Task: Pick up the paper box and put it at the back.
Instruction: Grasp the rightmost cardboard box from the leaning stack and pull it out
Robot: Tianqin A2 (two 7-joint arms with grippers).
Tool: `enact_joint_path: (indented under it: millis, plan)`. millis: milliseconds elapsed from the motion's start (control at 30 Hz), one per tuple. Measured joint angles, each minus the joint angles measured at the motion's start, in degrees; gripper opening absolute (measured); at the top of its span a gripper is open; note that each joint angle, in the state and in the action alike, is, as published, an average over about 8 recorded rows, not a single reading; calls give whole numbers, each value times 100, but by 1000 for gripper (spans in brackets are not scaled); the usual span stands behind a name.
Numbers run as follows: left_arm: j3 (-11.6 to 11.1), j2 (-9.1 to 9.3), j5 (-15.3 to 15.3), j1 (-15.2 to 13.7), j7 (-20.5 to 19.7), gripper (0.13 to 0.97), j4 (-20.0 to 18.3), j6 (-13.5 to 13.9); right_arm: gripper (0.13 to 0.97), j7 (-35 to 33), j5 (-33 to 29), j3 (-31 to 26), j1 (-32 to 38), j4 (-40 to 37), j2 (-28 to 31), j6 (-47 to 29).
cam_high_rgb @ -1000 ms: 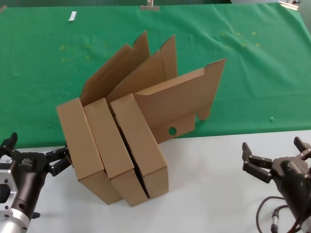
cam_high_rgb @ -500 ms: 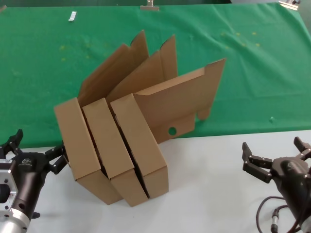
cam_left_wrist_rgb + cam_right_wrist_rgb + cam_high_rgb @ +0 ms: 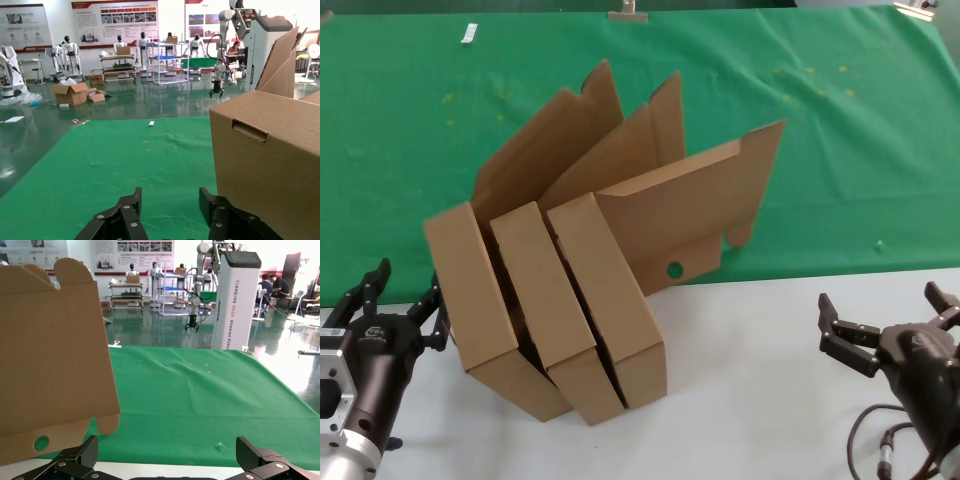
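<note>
Three same-looking brown cardboard boxes stand leaning side by side with lids raised, where the green cloth point(image 3: 840, 150) meets the white strip. The leftmost paper box point(image 3: 470, 290) stands tilted beside my left gripper point(image 3: 408, 290), which is open with one finger close against its side wall. In the left wrist view the gripper point(image 3: 169, 195) is open over green cloth, with the box point(image 3: 270, 160) beside it. The rightmost box point(image 3: 610, 290) shows a round hole point(image 3: 674, 269) in its lid. My right gripper point(image 3: 878, 298) is open and empty on the white strip, apart from the boxes.
The middle box point(image 3: 545, 290) is wedged between the other two. The rightmost box's lid point(image 3: 55, 355) shows in the right wrist view. The white tabletop strip point(image 3: 750, 380) runs along the front. A small white item point(image 3: 469, 33) and a clip point(image 3: 628, 12) lie at the cloth's far edge.
My left gripper has closed a little. The leftmost box has shifted and tilted left, opening a gap from the middle box. The right arm has not moved.
</note>
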Motion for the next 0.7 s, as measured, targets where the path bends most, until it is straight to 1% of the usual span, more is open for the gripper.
enact_joint_path:
  millis: [67, 333, 367, 633, 700]
  plan:
    - [0, 0, 0, 0, 0, 551, 0, 0, 966, 0, 0, 0, 0, 0, 0, 0]
    - [0, 0, 0, 0, 0, 353, 0, 0, 966, 0, 0, 0, 0, 0, 0, 0]
    - [0, 0, 0, 0, 0, 353, 0, 0, 966, 0, 0, 0, 0, 0, 0, 0]
    - [0, 0, 0, 0, 0, 220, 0, 0, 966, 0, 0, 0, 0, 0, 0, 0]
    - [0, 0, 0, 0, 0, 212, 0, 0, 966, 0, 0, 0, 0, 0, 0, 0]
